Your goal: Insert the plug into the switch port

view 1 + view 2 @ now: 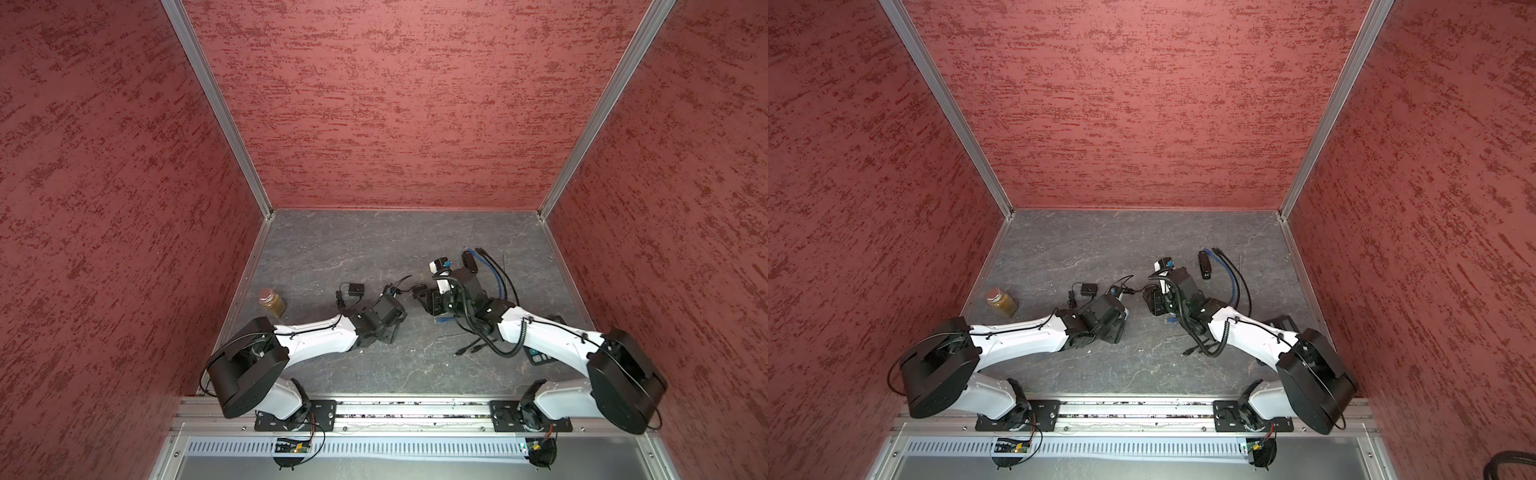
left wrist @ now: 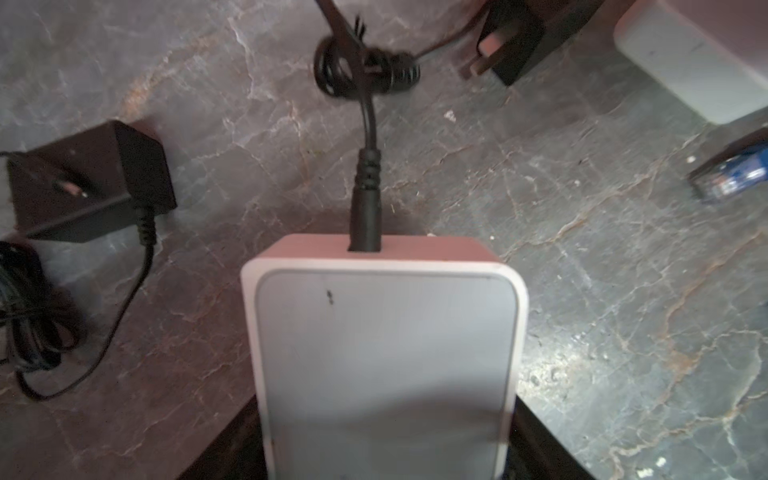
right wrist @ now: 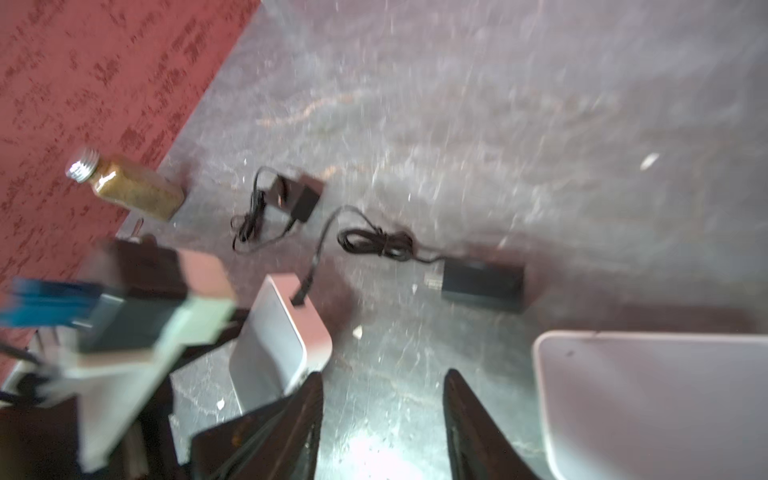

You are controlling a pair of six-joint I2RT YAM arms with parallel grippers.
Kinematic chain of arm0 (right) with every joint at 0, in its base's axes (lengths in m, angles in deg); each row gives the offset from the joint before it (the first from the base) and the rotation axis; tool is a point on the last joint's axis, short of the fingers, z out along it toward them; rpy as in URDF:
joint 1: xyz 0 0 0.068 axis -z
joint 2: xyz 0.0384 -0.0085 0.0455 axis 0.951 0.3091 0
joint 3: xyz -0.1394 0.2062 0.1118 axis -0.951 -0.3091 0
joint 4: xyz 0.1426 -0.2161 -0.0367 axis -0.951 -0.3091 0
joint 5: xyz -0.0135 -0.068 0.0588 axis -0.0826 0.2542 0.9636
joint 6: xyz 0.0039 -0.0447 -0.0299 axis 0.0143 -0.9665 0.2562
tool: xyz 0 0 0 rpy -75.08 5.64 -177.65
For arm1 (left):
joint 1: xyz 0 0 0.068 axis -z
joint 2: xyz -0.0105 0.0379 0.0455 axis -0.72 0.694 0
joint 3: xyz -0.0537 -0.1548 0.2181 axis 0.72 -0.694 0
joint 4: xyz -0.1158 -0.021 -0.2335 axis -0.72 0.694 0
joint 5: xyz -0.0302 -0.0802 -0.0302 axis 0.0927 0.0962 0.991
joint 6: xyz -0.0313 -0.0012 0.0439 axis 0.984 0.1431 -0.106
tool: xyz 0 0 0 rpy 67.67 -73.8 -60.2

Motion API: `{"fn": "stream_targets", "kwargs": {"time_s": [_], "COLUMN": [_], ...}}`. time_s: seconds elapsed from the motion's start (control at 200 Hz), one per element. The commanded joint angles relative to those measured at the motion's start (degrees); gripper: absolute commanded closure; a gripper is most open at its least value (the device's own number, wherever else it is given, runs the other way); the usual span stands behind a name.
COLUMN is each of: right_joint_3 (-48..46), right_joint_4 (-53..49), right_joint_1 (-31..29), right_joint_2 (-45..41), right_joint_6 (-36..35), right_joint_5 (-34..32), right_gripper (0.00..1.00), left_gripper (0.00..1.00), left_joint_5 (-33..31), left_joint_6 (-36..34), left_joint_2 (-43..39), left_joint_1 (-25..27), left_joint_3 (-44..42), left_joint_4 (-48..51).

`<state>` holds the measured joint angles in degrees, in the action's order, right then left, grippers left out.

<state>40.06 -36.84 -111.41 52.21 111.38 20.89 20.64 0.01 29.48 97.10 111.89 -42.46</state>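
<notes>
White switch point(image 2: 384, 353), clamped in the left gripper point(image 2: 384, 444), already holds the plug point(image 2: 365, 208) in its port, so the right gripper point(image 3: 384, 378), jaws apart and empty, should next back clear of the cord point(image 2: 370, 120).

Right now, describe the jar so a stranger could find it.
Follow the red textured left wall down to the grey marbled table. Beside that wall stands a small glass jar of brown granules, the only container among black power adapters.

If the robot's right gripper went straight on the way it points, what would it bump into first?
Probably the bundled black cord on the table, dead ahead of the open right gripper; depth is unclear.
</notes>
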Motion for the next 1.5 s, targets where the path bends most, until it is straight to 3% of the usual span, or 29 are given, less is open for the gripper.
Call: {"fn": "stream_targets", "kwargs": {"time_s": [0.0,0.165,0.311,0.501,0.696,0.877,1.177,1.277,1.413,1.498], "right_joint_3": [2.45,4.04,1.59,1.61,1.35,3.59,11.15,9.11,2.71,-2.62], "right_joint_4": [-3.14,-2.62,4.38,7.17,8.22,5.23,-10.33,-12.01,-10.78,-5.17], "right_joint_1": [0.49,0.94,1.38,2.68,4.0,6.1,8.76,8.77,8.76,8.81], "right_joint_2": [-2.73,-4.46,-5.86,-5.6,-6.62,-7.38,-2.09,-2.37,-6.56,-10.06], "right_joint_6": [-5.64,-9.49,-13.79,-19.22,-24.54,-24.37,-30.97,-36.31,-44.88,-45.77], "right_joint_5": [-7.64,-13.82,-16.22,-15.98,-12.4,-8.45,-1.65,-0.14,7.59,6.08], "right_gripper": [0.5,0.46,0.4,0.38,0.3,0.22,0.22,0.19,0.17,0.18], "left_gripper": [0.42,0.33,0.23,0.13,0.0,0.0,0.0,0.0,0.0,0.0], "left_joint_5": [0.78,1.67,1.84,2.53,2.51,2.97,4.5,5.08,4.62,4.31], "left_joint_6": [0.9,1.17,1.35,0.23,-0.41,-1.32,-5.5,-6.25,-5.96,-5.86], "left_joint_2": [2.53,7.43,10.48,10.16,6.15,-1.39,-12.91,-15.29,-17.62,-18.31], "left_joint_1": [-0.34,-0.55,-0.51,-0.77,-1.38,-1.87,-2.27,-2.28,-2.32,-2.33], "left_joint_3": [2.35,5.66,8.26,7.3,4.6,0.2,-5.62,-7.42,-11.09,-12.86], "left_joint_4": [3.89,7.87,10.28,8.31,5.52,-1.15,-13.03,-16.64,-23.58,-27.01]}}
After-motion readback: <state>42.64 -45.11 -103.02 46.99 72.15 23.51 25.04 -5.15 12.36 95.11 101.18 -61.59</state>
